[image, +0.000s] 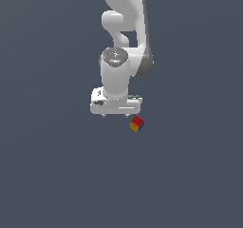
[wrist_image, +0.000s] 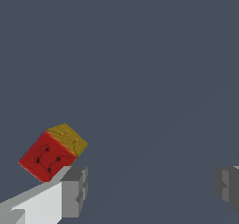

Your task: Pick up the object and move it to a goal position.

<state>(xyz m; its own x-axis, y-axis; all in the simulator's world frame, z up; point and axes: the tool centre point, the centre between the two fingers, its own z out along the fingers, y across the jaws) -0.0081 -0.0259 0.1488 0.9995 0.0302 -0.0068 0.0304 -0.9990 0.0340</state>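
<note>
The end effector [image: 116,112] is seen with its fingers [wrist_image: 74,192] spread wide and nothing pinched between them. The object [image: 137,124], a tiny cube in red, blue and yellow patches, lies on the plain grey floor [image: 57,175] just beside the end effector, toward the exterior view's right. In the wrist view the object [wrist_image: 52,151] sits outside the gap, close to one finger and turned at an angle to it. It is judged light and rigid, with flat, possibly slick faces. A hold across two opposite flat faces is suggested, once the end effector is centred over it and aligned with its sides.
</note>
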